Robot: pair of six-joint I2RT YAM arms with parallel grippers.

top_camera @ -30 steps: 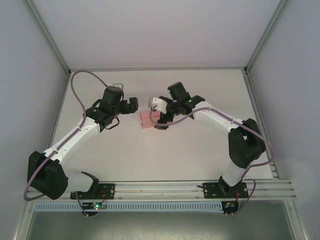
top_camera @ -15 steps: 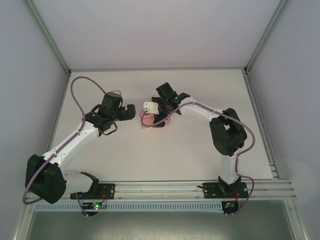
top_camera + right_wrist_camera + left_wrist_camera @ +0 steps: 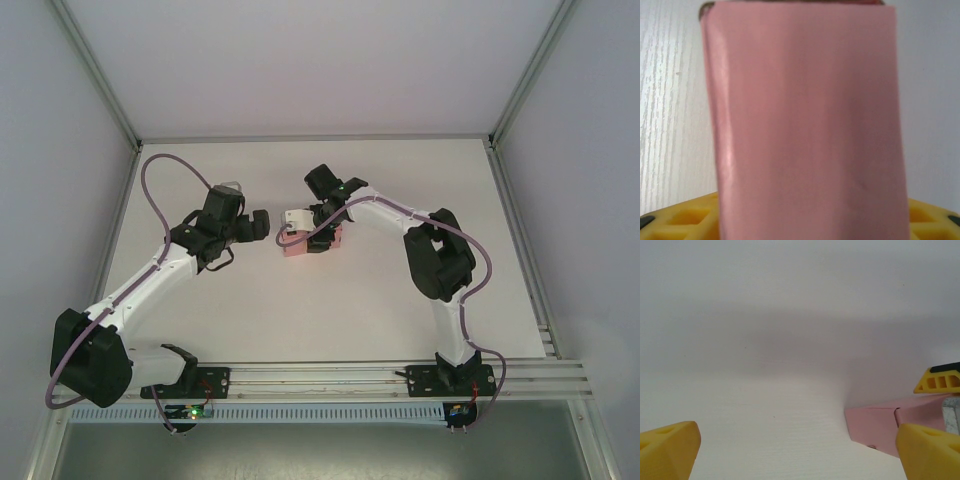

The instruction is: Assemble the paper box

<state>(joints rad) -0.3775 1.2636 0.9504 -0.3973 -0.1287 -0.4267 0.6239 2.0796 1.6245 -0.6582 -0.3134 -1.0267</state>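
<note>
Box (image 3: 296, 249) lies on the table (image 3: 400, 300), right gripper (image 3: 318, 238) straddling it, likely to steady it; whether it pinches cannot be told. Left gripper (image 3: 262, 225), spread wide, hovers just beside, apart.

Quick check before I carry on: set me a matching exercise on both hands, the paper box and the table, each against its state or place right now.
Things:
1. left hand
2. right hand
3. paper box
4. table

States:
A. pink, resting on the table
B. white, carries the box
C. open, apart from the box
D. fingers on either side of the box

Pairs: 1-C, 2-D, 3-A, 4-B
</note>
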